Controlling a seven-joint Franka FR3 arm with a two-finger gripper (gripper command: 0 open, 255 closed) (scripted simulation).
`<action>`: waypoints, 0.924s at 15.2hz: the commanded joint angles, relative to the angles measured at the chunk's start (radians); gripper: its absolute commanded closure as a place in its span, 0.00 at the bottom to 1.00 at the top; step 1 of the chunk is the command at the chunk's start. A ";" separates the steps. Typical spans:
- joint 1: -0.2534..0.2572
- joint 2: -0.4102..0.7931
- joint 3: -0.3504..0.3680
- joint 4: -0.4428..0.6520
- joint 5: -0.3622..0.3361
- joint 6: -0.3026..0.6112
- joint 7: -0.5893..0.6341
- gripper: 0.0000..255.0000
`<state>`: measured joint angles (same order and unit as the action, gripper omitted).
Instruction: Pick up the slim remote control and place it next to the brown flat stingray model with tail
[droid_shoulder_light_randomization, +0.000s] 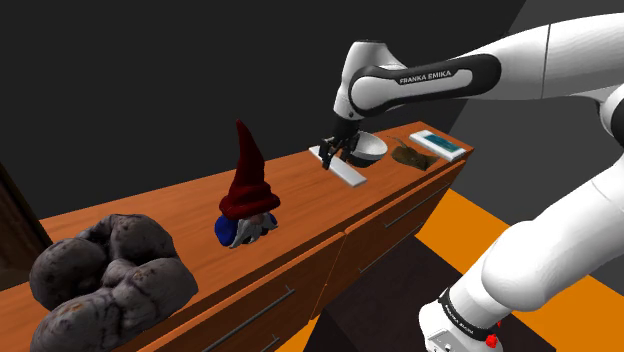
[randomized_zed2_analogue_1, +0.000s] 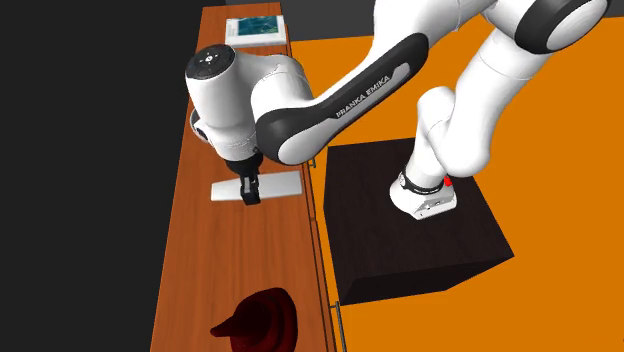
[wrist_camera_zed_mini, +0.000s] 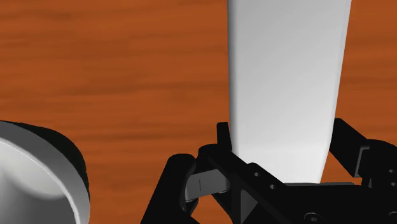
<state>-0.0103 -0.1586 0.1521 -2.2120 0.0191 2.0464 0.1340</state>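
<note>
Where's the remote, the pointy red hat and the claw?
remote (droid_shoulder_light_randomization: 350, 176), shoulder view, on its bare flat top.
pointy red hat (droid_shoulder_light_randomization: 250, 175), shoulder view, middle of the cone.
claw (droid_shoulder_light_randomization: 329, 160), shoulder view, midway between its fingertips.

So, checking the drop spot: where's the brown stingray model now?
Shoulder view: the stingray model lies near the counter's right end, between the white bowl and the flat teal-topped box.

The remote (droid_shoulder_light_randomization: 350, 175) lies on the counter (droid_shoulder_light_randomization: 190, 200) beside the bowl (droid_shoulder_light_randomization: 368, 147).
</note>
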 joint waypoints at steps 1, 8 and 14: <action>-0.016 -0.017 -0.022 -0.010 -0.002 -0.007 -0.038 1.00; -0.092 -0.066 -0.130 -0.061 -0.023 -0.005 -0.210 1.00; -0.159 -0.067 -0.224 -0.061 -0.048 -0.004 -0.357 1.00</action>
<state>-0.1599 -0.2320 -0.0587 -2.2746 -0.0255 2.0370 -0.2006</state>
